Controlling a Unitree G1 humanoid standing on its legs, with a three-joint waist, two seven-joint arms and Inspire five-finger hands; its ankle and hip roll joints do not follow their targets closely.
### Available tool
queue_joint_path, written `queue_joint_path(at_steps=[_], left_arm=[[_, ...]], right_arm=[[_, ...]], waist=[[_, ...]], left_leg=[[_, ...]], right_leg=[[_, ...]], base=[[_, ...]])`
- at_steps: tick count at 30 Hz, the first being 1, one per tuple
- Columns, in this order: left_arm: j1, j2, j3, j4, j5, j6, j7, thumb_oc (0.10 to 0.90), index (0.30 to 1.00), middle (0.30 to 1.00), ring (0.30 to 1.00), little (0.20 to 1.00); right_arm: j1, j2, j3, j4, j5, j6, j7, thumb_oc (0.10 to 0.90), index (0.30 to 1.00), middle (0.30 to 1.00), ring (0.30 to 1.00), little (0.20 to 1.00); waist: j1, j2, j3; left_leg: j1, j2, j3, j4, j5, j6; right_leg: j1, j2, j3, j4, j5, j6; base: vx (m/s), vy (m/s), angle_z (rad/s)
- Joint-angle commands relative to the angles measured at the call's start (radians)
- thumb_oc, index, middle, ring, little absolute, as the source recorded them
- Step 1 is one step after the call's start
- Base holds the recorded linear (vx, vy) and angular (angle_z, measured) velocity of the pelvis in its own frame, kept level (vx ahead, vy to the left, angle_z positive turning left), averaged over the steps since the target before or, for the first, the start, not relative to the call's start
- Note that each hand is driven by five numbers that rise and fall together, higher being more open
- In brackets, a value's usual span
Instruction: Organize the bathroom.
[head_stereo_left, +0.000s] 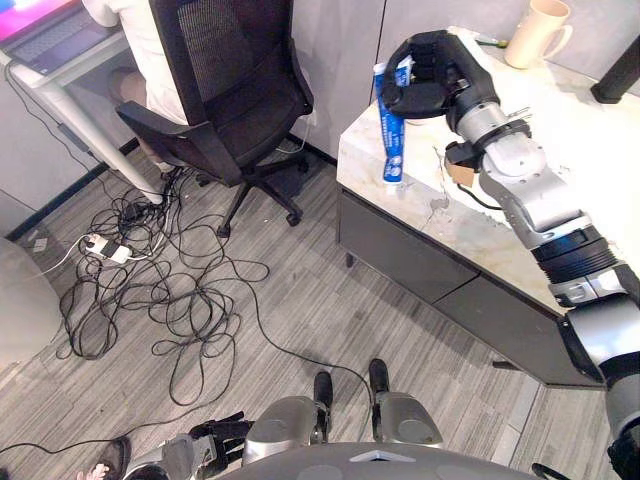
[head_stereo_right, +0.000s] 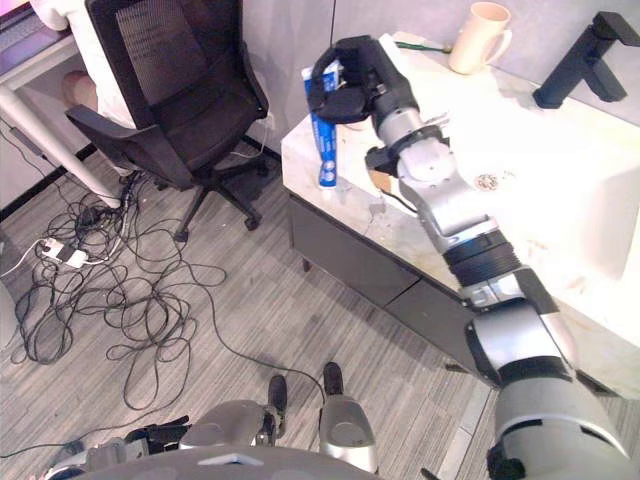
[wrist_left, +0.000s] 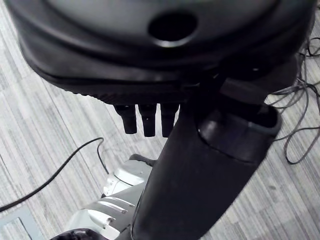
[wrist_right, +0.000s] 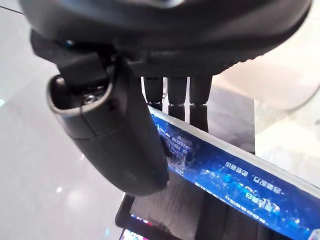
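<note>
A blue toothpaste tube (head_stereo_left: 393, 128) was held in the right hand (head_stereo_left: 432, 72), fingers and thumb curled round it, above the corner of the pale counter (head_stereo_left: 600, 150).

In the right wrist view the tube (wrist_right: 235, 182) was seen pinched between thumb and fingers (wrist_right: 177, 97). A black faucet (head_stereo_right: 590, 55) was shown in the right eye view, beyond a cream mug (head_stereo_right: 480, 35). The left hand (head_stereo_left: 222, 436) was seen low by the floor, its fingers (wrist_left: 145, 119) relaxed and holding nothing. The tube's upper part was partly hidden by the hand. An office chair (head_stereo_left: 225, 90) with a seated person (head_stereo_left: 140, 40), partly cut off, was seen at the left.
</note>
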Motion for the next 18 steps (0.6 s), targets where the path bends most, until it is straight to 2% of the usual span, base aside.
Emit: queue_joint_path(at_steps=[1,9,13,18], left_arm=[[0.03,0.056,-0.028,0.007,0.009,-0.007,0.014,0.8,0.9,0.9,0.9,0.9],[0.071,0.086,0.019,0.015,0.028,-0.015,0.011,0.8,0.9,0.9,0.9,0.9],[0.076,0.088,0.021,0.015,0.029,-0.02,-0.001,0.8,0.9,0.9,0.9,0.9],[0.076,0.073,0.017,0.003,0.017,-0.03,0.008,0.8,0.9,0.9,0.9,0.9]], right_arm=[[-0.189,0.011,-0.109,-0.055,-0.008,-0.138,-0.042,0.4,0.3,0.3,0.3,0.3],[-0.176,-0.03,-0.141,-0.106,0.006,-0.125,-0.062,0.4,0.3,0.3,0.3,0.3],[-0.176,-0.05,-0.154,-0.107,0.03,-0.139,-0.075,0.4,0.3,0.3,0.3,0.3],[-0.184,-0.07,-0.185,-0.116,-0.01,-0.187,-0.138,0.4,0.3,0.3,0.3,0.3]], waist=[[-0.014,-0.02,-0.097],[-0.023,-0.015,-0.113],[-0.027,-0.017,-0.12],[-0.025,-0.027,-0.142]], left_leg=[[0.061,0.135,0.03,0.063,-0.129,-0.083],[0.083,0.132,0.054,0.049,-0.143,-0.072],[0.087,0.133,0.059,0.048,-0.147,-0.072],[0.094,0.136,0.058,0.045,-0.154,-0.074]], right_leg=[[-0.072,-0.04,0.017,0.113,-0.103,0.068],[-0.073,-0.044,0.026,0.112,-0.107,0.081],[-0.071,-0.042,0.029,0.109,-0.108,0.082],[-0.061,-0.036,0.034,0.1,-0.113,0.082]], base=[[0.09,0.015,0.01],[0.05,0.004,-0.02],[0.03,-0.003,-0.02],[0.07,-0.024,-0.04]])
